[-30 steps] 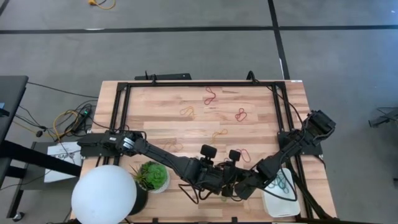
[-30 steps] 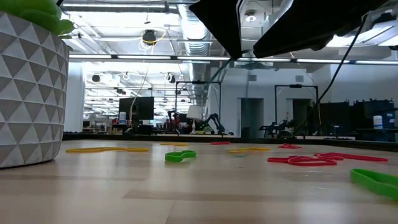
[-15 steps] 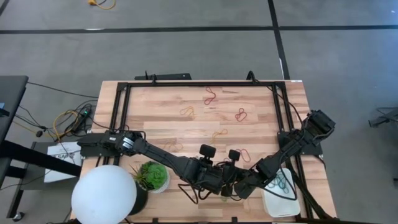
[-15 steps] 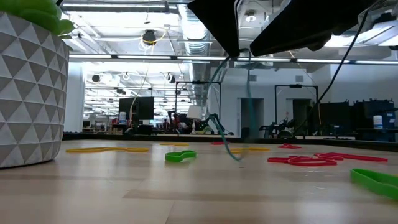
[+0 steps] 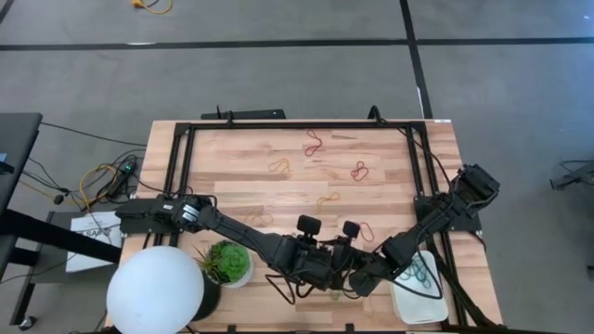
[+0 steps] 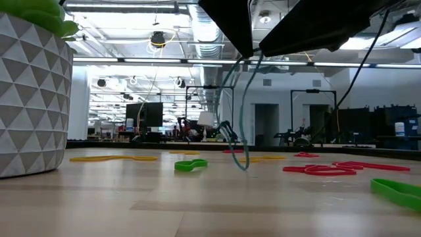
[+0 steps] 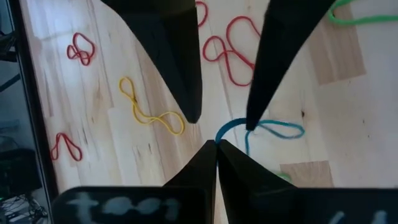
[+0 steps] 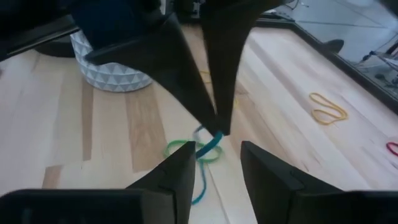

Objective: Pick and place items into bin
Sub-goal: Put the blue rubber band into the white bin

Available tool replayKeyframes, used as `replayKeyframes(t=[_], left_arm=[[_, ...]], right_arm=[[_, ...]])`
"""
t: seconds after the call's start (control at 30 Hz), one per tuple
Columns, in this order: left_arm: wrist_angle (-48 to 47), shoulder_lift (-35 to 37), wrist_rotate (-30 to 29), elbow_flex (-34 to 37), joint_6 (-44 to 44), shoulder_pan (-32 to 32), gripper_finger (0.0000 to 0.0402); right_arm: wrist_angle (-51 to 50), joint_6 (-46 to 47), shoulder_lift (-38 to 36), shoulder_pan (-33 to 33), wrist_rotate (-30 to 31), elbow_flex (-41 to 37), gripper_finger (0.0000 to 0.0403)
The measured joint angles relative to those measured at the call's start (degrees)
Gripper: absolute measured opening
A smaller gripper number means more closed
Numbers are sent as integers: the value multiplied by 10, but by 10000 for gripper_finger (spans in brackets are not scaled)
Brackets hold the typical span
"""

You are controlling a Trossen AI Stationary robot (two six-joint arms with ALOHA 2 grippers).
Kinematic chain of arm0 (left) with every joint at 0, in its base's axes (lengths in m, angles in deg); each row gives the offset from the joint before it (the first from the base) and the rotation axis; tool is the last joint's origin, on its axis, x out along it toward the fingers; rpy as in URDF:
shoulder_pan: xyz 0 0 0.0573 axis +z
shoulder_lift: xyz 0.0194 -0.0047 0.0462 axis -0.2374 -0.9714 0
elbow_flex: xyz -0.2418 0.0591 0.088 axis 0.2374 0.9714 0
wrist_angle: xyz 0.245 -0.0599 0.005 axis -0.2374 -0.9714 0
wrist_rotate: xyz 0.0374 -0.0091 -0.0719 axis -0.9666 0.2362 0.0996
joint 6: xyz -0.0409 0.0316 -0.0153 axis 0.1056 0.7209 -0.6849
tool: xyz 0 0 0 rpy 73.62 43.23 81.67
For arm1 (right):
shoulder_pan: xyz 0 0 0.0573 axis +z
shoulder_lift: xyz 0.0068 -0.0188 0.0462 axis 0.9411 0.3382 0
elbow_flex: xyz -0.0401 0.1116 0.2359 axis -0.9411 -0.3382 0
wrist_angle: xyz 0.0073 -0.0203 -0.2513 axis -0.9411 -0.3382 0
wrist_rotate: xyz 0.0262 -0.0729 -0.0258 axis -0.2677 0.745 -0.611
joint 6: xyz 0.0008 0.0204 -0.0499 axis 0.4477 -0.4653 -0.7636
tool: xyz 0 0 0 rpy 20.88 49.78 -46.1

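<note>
Both grippers meet low over the table's near middle. My left gripper [image 5: 327, 271] is shut on a teal rubber band [image 6: 242, 112]. My right gripper [image 8: 216, 163] is open, and its fingers stand on either side of that band [image 8: 210, 149]. A green band [image 8: 178, 148] lies flat on the wood right below them. More red and yellow bands [image 5: 314, 144] lie flat toward the far side. The white bin [image 5: 418, 299] sits at the near right corner with several bands in it. My left gripper pinches the teal band's upper end [image 7: 224, 132] between its two fingertips, coming from above and slanting down. The band hangs slack below the fingers as a long loop [image 6: 245, 155]. I cannot tell whether its lower end touches the wood. My right gripper has one fingertip [image 7: 250, 124] right at the band; I cannot tell whether it touches.
A potted plant [image 5: 227, 263] and a large white ball lamp [image 5: 155, 290] stand at the near left, close to the left arm. A black frame [image 5: 297, 124] runs along the table's edges. Bare wood lies between the grippers and the far bands.
In the low view the teal band has come into sight below the grippers. It was absent a second ago, was a swinging blur half a second ago, and now hangs as a long loop. Neither arm shows a clear shift in the high view.
</note>
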Motion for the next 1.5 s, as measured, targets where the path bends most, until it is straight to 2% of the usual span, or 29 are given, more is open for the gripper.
replayKeyframes(t=[0.17,0.6,0.8,0.93,1.0,1.13,1.2,1.4,1.5], left_arm=[[10,-1,2,0,3,-6,0],[18,-6,-40,1,-14,-16,0],[9,-6,-62,1,-13,-21,0],[7,-6,-70,0,-16,-22,0],[9,-6,-91,0,-15,-24,0],[10,2,-175,-5,-18,-27,0],[9,0,-184,-4,-12,-27,0],[10,-1,-131,-3,-26,-31,0],[32,-2,-158,-5,-29,-39,0]], right_arm=[[3,7,0,-1,19,0,114],[-18,19,-1,-5,2,2,112],[-19,1,-1,1,-33,3,108],[-20,0,-1,12,-26,3,106],[-19,10,-1,15,-35,2,107],[-23,26,2,43,-56,1,107],[-21,26,2,67,-40,1,107],[-51,16,-3,137,85,1,107],[-74,17,-3,157,120,1,107]])
